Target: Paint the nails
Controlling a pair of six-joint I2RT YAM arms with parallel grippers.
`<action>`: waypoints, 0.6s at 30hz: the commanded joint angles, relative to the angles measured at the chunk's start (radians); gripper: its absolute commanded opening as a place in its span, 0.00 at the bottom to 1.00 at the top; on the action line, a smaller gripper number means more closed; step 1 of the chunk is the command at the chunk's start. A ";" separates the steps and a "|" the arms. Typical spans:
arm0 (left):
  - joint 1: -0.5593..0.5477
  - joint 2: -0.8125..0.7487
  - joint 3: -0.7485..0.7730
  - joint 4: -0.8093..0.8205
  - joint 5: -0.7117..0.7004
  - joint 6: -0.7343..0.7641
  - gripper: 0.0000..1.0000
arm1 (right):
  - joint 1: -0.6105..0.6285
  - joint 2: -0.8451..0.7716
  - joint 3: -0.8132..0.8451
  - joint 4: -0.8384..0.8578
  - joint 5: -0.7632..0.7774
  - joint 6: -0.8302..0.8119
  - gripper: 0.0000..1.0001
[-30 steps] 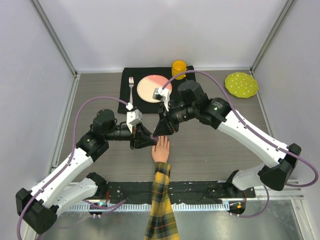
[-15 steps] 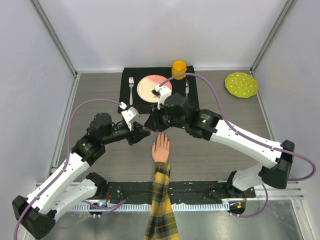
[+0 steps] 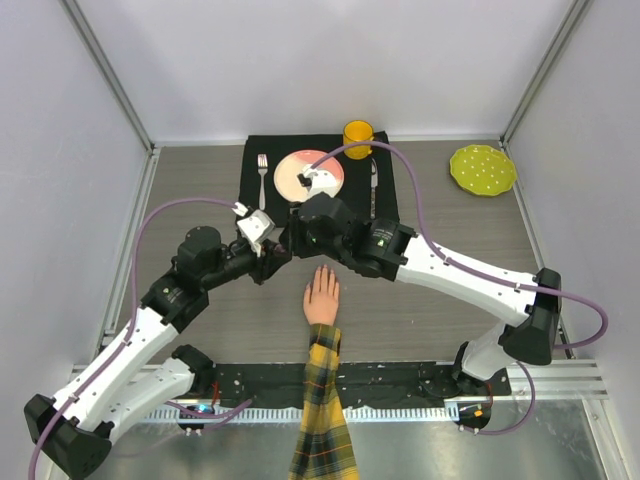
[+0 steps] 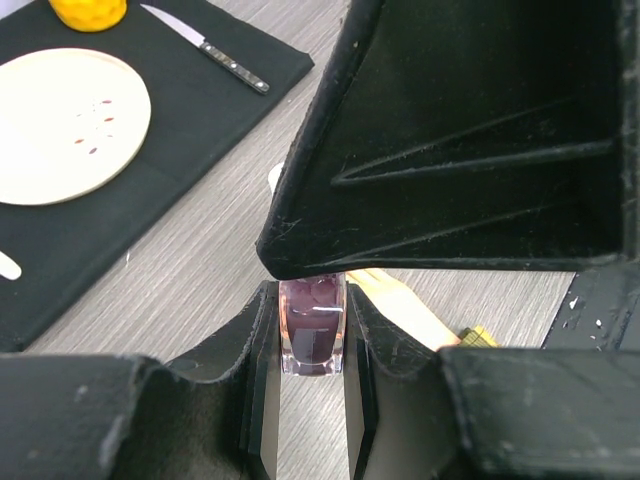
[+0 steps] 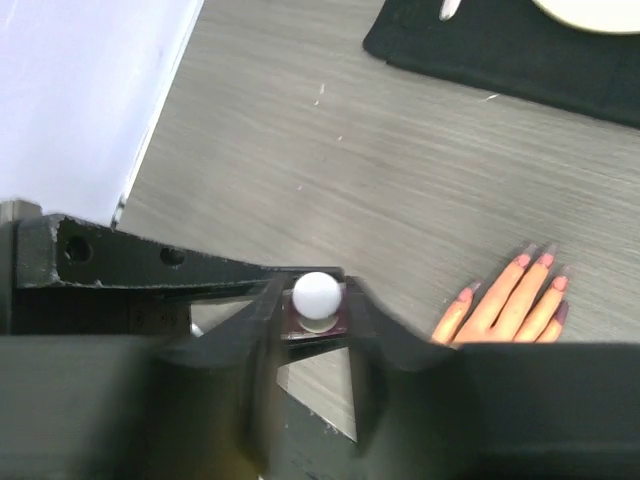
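A pale mannequin hand (image 3: 322, 295) with a yellow-black plaid sleeve (image 3: 325, 400) lies palm down at the table's middle. Its nails (image 5: 545, 260) look pink. The two grippers meet just left of the fingertips. My left gripper (image 4: 313, 340) is shut on the small purple polish bottle (image 4: 313, 325), holding it tilted above the table. My right gripper (image 5: 315, 300) comes down from above and is opening around the bottle's round white cap (image 5: 317, 293). In the top view the grippers hide the bottle.
Behind the arms a black mat (image 3: 260, 200) carries a pink-white plate (image 3: 308, 175), a fork (image 3: 263, 170) and a knife (image 4: 205, 48). A yellow cup (image 3: 358, 135) stands at its back edge. A green dotted plate (image 3: 482, 168) lies far right.
My right gripper has swung left from over the hand's fingertips to the bottle. The left gripper has drawn back left and away from the hand with the bottle.
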 commanded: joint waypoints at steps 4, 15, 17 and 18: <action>-0.018 0.000 0.037 0.176 0.005 0.020 0.00 | 0.024 -0.068 -0.027 0.003 -0.010 -0.022 0.56; -0.018 0.022 0.044 0.179 0.082 0.000 0.00 | -0.090 -0.350 -0.201 0.024 -0.397 -0.284 0.72; -0.018 0.031 0.049 0.186 0.149 -0.034 0.00 | -0.151 -0.364 -0.216 0.024 -0.535 -0.359 0.72; -0.018 0.040 0.052 0.191 0.181 -0.041 0.00 | -0.163 -0.375 -0.221 0.024 -0.595 -0.386 0.72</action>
